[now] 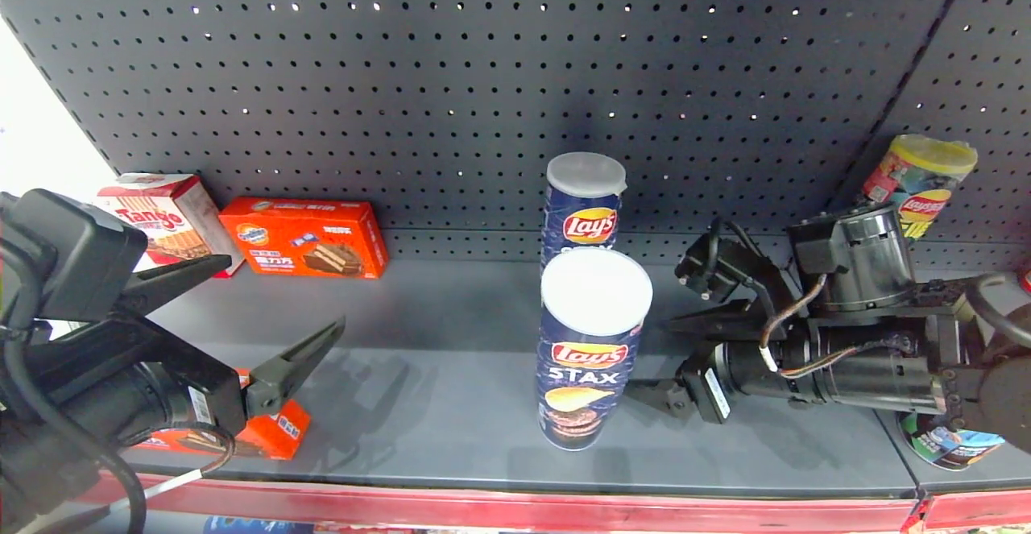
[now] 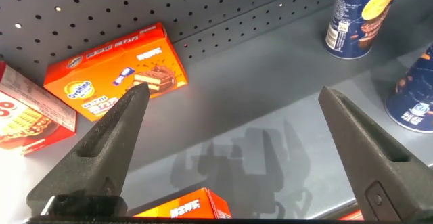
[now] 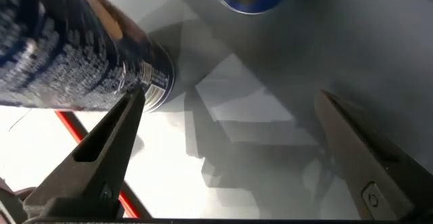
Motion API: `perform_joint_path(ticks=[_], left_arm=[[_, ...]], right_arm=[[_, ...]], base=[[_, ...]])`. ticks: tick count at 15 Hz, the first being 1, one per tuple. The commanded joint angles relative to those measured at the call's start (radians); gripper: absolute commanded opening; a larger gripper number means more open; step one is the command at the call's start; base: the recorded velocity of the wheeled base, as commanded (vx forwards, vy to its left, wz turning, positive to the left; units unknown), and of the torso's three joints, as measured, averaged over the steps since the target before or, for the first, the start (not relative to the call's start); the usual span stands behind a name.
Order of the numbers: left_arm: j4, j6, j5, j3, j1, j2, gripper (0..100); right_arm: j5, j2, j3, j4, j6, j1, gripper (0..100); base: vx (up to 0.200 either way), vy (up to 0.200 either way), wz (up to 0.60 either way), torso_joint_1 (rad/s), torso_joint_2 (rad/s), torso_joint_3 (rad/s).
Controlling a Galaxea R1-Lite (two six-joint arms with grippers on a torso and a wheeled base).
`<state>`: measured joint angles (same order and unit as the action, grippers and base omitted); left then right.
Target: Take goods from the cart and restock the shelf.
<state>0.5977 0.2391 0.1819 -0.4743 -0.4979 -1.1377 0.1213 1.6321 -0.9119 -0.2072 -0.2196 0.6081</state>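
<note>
Placement looked finished: front can (image 1: pixel 592 349) stood on shelf (image 1: pixel 451 357), right end effector (image 1: pixel 656 357) spread beside it, left end effector (image 1: pixel 282 292) spread, empty. Next move, probably: fetch more from cart.

Matte black arms (image 1: pixel 846 373), tapered gripper fingers (image 1: pixel 294 361), looping cables (image 1: pixel 785 312).

Grey pegboard back panel (image 1: pixel 403 75); red front strip (image 1: pixel 523 510)

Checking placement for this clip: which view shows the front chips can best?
Head view: the front chips can stands whole, lid to base. Left wrist view catches its lower side at the edge; right wrist view, its side up close.
</note>
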Motion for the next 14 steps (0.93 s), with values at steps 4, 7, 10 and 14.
perform_joint_path(ticks=[4,7,10,14], left_arm=[[0.001,0.000,0.001,0.002,-0.005,0.003,100],[-0.006,0.002,0.001,0.002,-0.013,0.003,100],[-0.029,0.026,0.005,-0.003,-0.054,-0.030,100],[-0.032,0.120,0.011,-0.063,-0.070,-0.198,100]], right_arm=[[-0.003,-0.018,0.024,-0.006,0.000,0.001,100],[-0.005,-0.058,0.051,-0.006,0.000,-0.001,100],[-0.005,-0.074,0.056,-0.006,0.000,-0.008,100],[-0.005,-0.075,0.053,-0.027,0.002,-0.019,100]], base=[[0.000,0.000,0.00,0.000,0.00,0.000],[0.000,0.000,0.00,0.000,0.00,0.000],[0.000,0.000,0.00,0.000,0.00,0.000],[0.000,0.000,0.00,0.000,0.00,0.000]])
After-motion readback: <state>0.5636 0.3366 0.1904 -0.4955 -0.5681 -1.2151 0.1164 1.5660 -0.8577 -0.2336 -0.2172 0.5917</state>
